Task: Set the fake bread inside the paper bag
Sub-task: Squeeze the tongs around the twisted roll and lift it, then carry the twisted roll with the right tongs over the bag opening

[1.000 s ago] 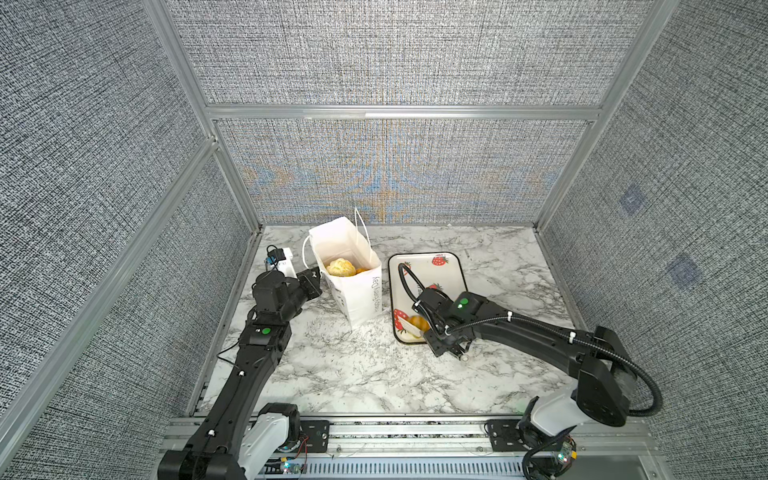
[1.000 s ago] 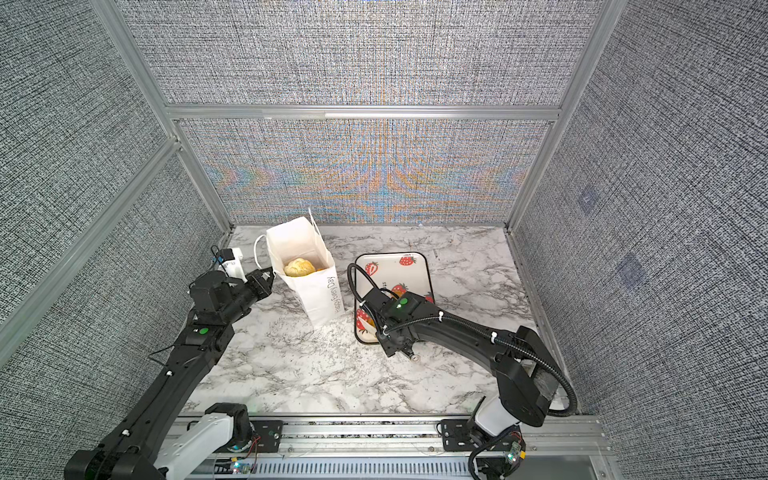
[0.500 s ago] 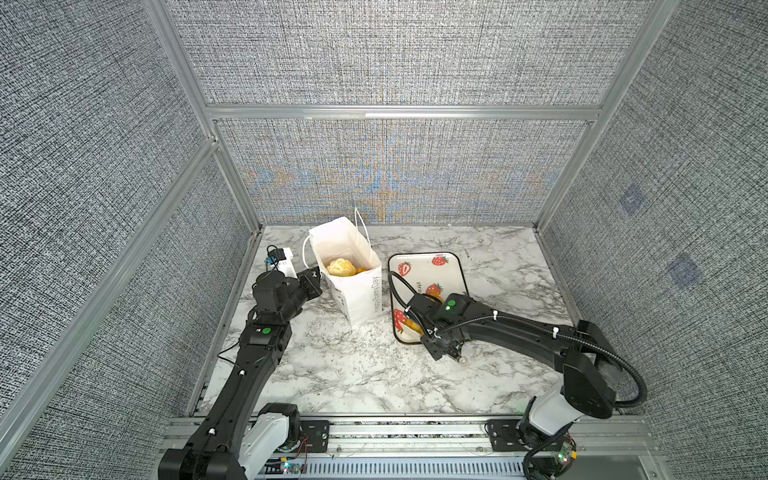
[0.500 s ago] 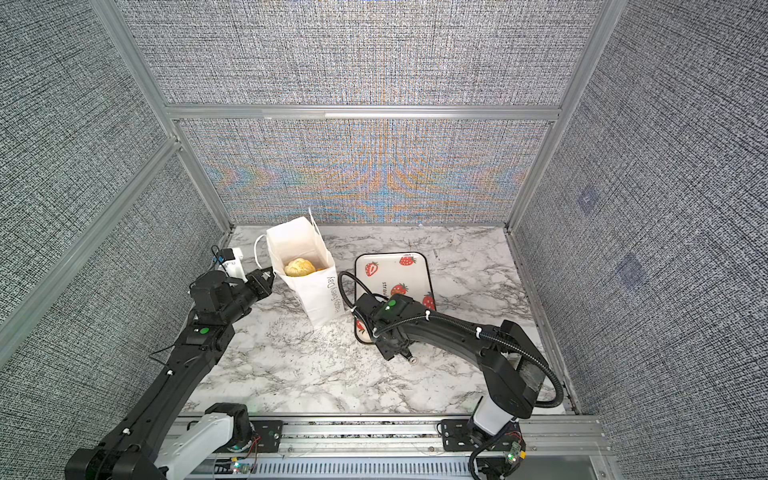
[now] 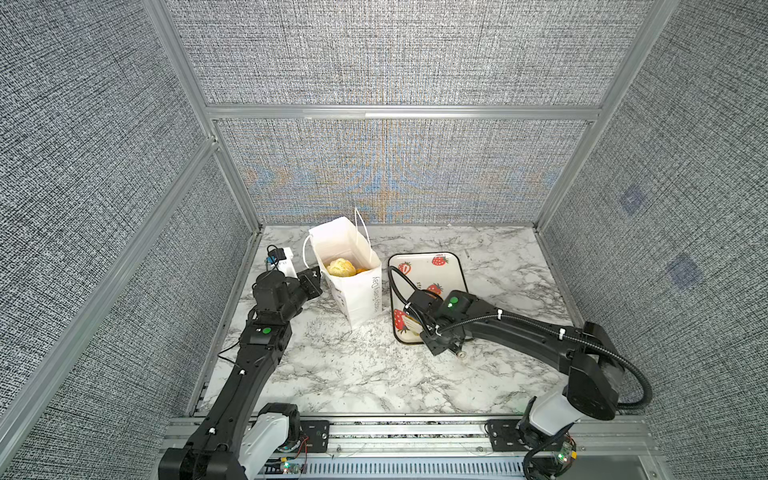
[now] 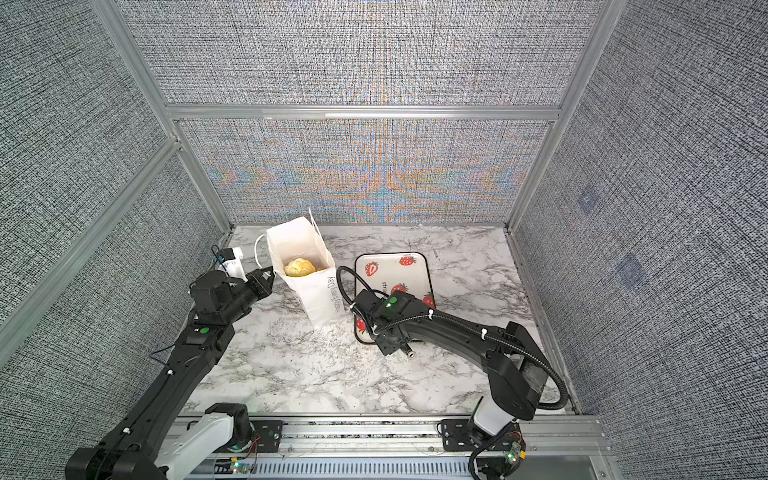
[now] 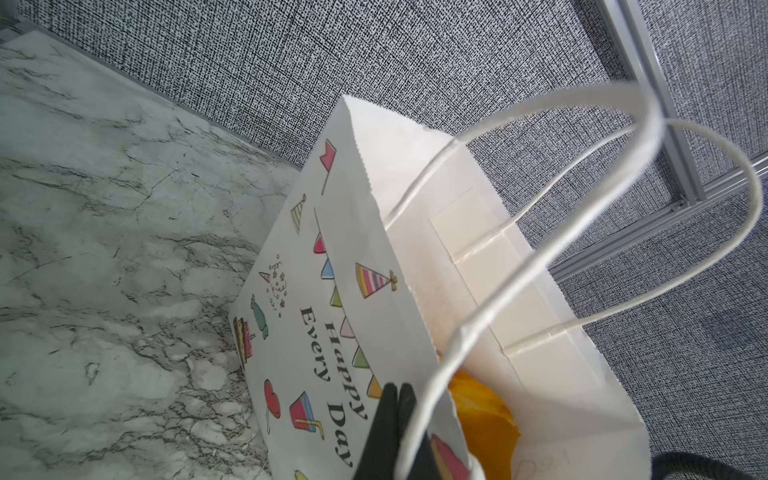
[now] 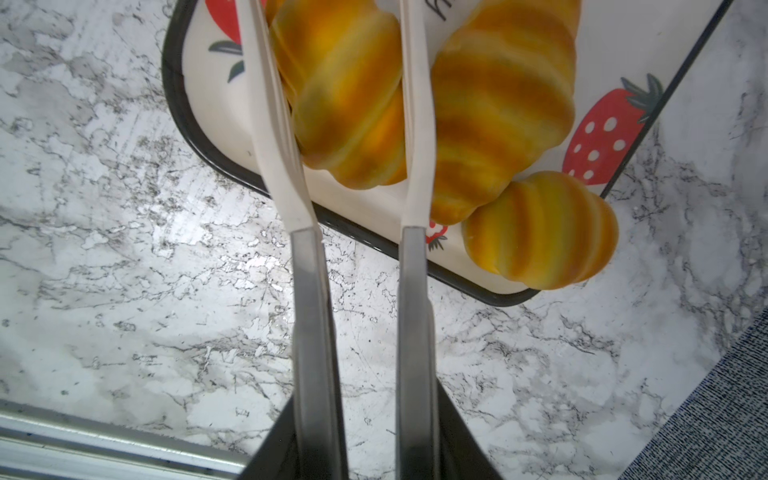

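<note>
Inspection of the marble table (image 5: pixel 353 374) found the paper bag (image 5: pixel 359 297) standing upright with its mouth open, at about 11 o'clock from the table's centre in both top views. Fake bread (image 6: pixel 298 267) was inside it: a pale golden bun showed through the mouth, and the left wrist view showed an orange piece (image 7: pixel 482 411) low against the inner wall. The strawberry tray (image 5: pixel 424 262) lay flat at 3 o'clock of the bag, just beside it but apart from it. The left gripper (image 7: pixel 397 399) sat at 9 o'clock of the bag, its black jaws closed together against the printed face just below the rim, beside a cord handle (image 7: pixel 623 95). Whether paper or cord was pinched between them could not be told. The right gripper (image 8: pixel 328 25) reached over the tray's 6 o'clock end. Its white fingers (image 8: pixel 415 124) stood either side of a ridged croissant (image 8: pixel 349 104), each against a flank, so the jaws were closed onto it while it lay on the tray. The fingertips ran out of the picture. A second croissant (image 8: pixel 503 116) lay touching the outer face of one finger. A third, smaller one (image 8: pixel 544 232) rested at a tray corner, overhanging the dark rim.
</note>
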You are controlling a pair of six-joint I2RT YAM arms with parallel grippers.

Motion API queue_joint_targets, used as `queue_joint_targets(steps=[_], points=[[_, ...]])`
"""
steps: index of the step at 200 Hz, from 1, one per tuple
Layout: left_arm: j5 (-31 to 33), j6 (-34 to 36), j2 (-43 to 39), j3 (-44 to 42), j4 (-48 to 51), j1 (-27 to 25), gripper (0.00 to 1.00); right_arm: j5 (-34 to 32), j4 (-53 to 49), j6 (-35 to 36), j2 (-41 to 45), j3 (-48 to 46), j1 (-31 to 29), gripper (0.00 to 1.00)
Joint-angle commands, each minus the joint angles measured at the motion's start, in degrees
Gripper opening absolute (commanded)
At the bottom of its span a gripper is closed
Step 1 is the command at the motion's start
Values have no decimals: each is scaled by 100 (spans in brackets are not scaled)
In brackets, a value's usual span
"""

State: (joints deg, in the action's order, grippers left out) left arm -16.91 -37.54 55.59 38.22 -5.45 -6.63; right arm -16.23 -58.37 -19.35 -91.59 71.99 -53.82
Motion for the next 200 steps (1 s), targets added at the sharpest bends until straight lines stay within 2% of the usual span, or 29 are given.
queue_joint_targets(steps=[1,121,200], points=[[-69,1,22,4,207,1,0,-262,-8,-57,58,141,23,36],[-60,37,12,49,294,-8,0,-724,777,-549,617,707,398,36],[-50,36,-36,42,308,-2,0,-938,1755,-500,1301,654,399,36]])
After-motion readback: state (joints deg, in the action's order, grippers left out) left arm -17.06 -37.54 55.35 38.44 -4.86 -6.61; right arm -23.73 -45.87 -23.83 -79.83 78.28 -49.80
